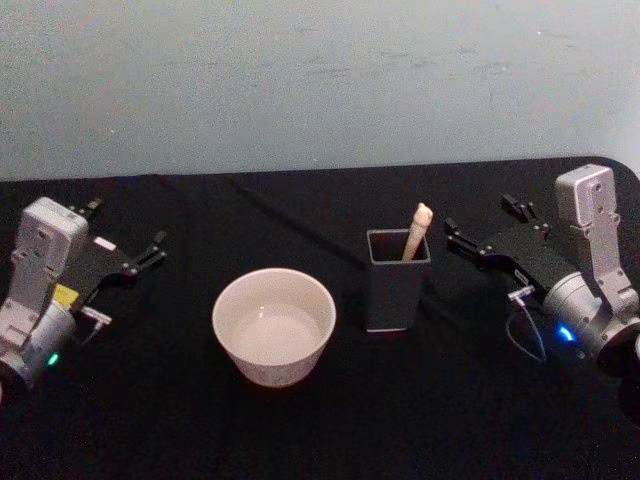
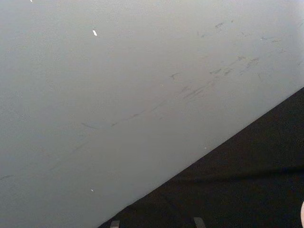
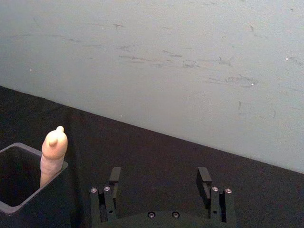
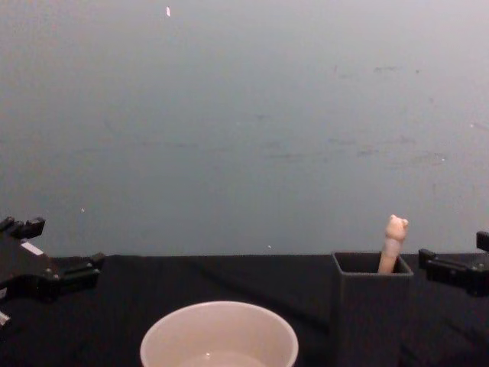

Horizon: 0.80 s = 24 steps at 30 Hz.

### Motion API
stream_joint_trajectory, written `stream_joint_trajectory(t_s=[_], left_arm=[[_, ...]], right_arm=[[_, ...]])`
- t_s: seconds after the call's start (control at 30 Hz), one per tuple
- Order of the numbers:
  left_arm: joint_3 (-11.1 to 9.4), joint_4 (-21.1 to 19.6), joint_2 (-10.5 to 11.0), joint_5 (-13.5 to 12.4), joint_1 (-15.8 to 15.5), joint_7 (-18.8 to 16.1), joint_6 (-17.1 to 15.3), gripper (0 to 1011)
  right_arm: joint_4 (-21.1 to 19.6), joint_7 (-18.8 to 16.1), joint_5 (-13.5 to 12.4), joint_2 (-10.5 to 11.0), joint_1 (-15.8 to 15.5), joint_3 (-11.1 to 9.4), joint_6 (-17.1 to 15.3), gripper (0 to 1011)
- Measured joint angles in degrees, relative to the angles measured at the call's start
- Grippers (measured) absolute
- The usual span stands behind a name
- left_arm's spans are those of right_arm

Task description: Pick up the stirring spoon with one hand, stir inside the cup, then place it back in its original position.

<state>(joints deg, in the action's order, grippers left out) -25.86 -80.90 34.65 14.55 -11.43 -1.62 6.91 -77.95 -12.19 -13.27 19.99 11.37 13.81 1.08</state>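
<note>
Readable text: none in any view.
Left arm (image 1: 40, 290): a small white tag and a yellow patch sit on its housing, left of the cup (image 1: 273, 325); whatever is printed on them is too small to make out.
Same white tag, chest view: a plain pale sliver on the black left gripper (image 4: 53, 264), with no letters to be made out.
Lights: a green one on the left arm and a blue one on the right arm (image 1: 575, 290), neither showing a figure or sign.
Cup and holder (image 1: 398, 280): both bear no marking.
</note>
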Motion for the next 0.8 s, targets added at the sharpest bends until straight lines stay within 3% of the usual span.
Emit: stream_joint_trajectory(t_s=[0.8], left_arm=[[0.0,0.0,0.0,0.0,0.0,0.0,0.0,1001]], right_arm=[[0.0,0.0,0.0,0.0,0.0,0.0,-0.01,1002]])
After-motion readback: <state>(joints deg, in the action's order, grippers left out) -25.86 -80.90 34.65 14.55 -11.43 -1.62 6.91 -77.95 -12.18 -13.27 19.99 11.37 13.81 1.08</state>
